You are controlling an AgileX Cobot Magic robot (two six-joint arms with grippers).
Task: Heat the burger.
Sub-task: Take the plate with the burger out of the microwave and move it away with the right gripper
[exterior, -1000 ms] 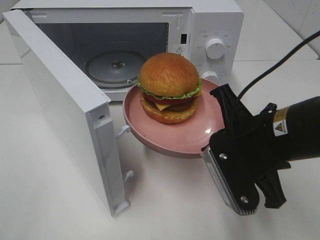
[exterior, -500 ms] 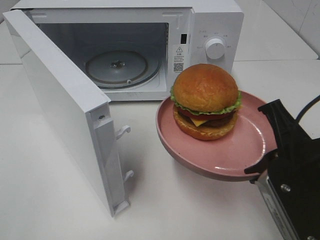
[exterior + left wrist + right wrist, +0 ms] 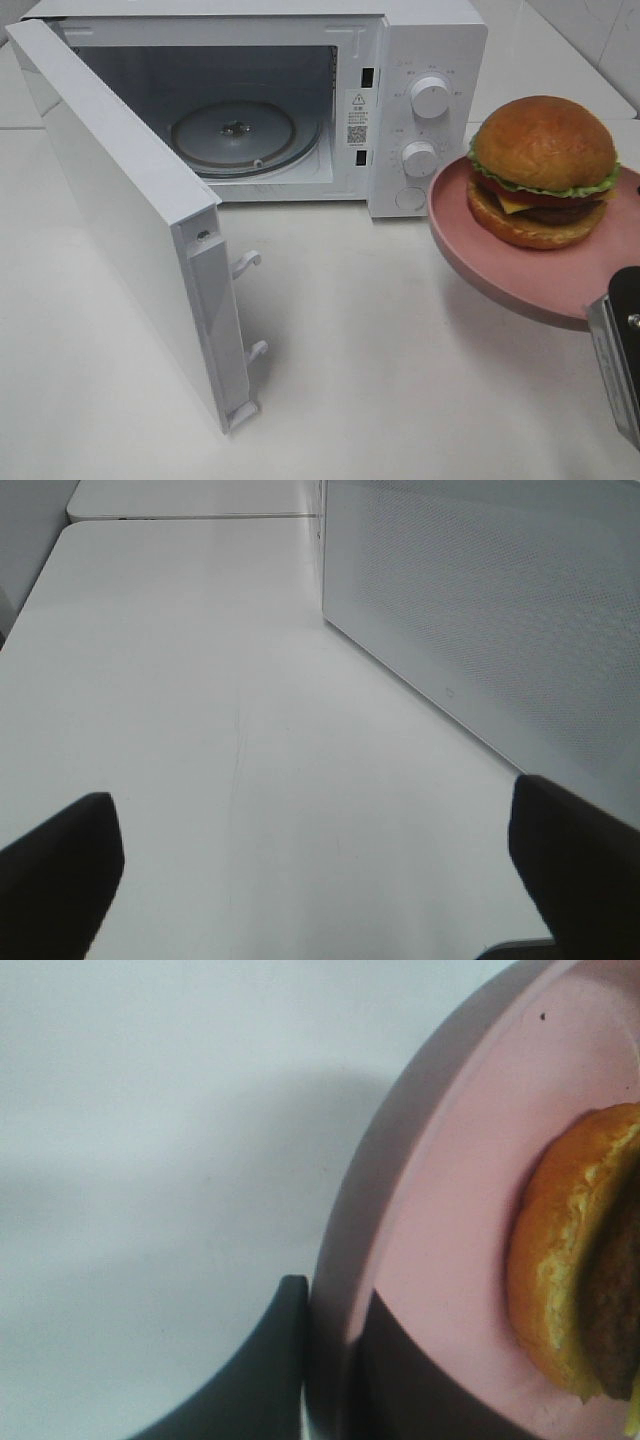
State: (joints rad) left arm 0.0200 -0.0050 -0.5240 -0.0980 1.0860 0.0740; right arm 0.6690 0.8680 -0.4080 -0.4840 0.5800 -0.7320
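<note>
The burger (image 3: 543, 170) with its golden bun, lettuce and cheese sits on a pink plate (image 3: 480, 262) held above the table at the right, beside the microwave's knobs (image 3: 430, 97). In the right wrist view my right gripper (image 3: 335, 1365) is shut on the plate's rim (image 3: 440, 1210), one finger under it and one on top, with the burger (image 3: 560, 1280) close by. Only a part of that gripper's body (image 3: 620, 345) shows at the right edge of the high view. My left gripper (image 3: 320, 825) stands open over bare table, holding nothing.
The white microwave (image 3: 425, 40) stands at the back with its door (image 3: 130, 200) swung wide open to the left and a glass turntable (image 3: 235, 135) inside. A white dotted panel of the microwave (image 3: 480, 610) rises close to my left gripper.
The plate with the burger has moved to the right, from in front of the microwave's opening to beside the knobs. My right gripper went with it toward the view's right edge.
</note>
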